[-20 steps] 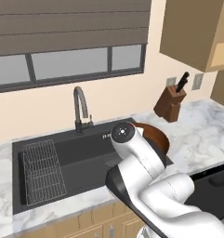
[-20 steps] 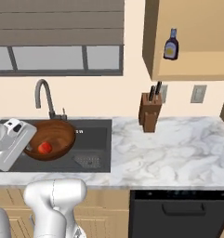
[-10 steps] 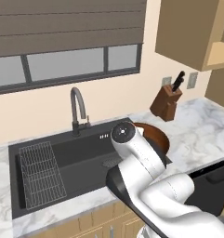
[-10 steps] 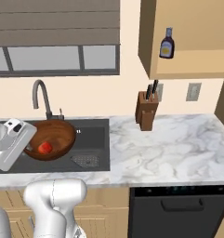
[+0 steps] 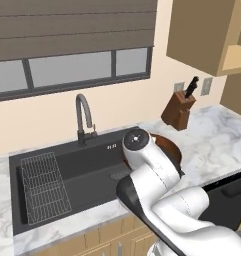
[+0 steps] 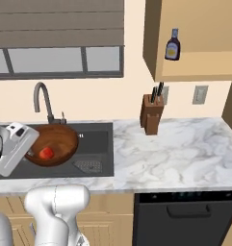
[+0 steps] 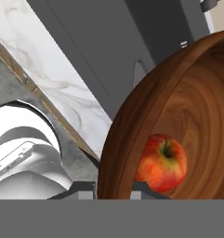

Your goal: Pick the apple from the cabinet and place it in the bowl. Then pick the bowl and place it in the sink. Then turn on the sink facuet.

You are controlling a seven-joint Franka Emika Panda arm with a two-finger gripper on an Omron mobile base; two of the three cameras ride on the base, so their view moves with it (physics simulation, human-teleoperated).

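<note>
The gripper (image 7: 113, 186) is clamped on the rim of the bowl (image 7: 178, 116), one finger on the outside of the wall and one on the inside, seen from the hand view at the bottom edge. The bowl is dark reddish-brown wood and holds the apple (image 7: 162, 162), which rests low on the inner wall just beside the gripped rim. In the right base view the bowl (image 6: 55, 144) is held over the sink (image 6: 96, 144), with the apple (image 6: 46, 153) red inside it toward the near side. The sink is a dark grey basin set in a marble counter (image 6: 185, 149), with a wire rack (image 5: 44, 185) lying in its left part. The faucet (image 6: 43, 98) stands behind the basin. Farther right, a knife block (image 6: 151, 115) sits on the counter, and a dark bottle (image 6: 173, 45) stands on the shelf of the cabinet (image 6: 199, 57)
</note>
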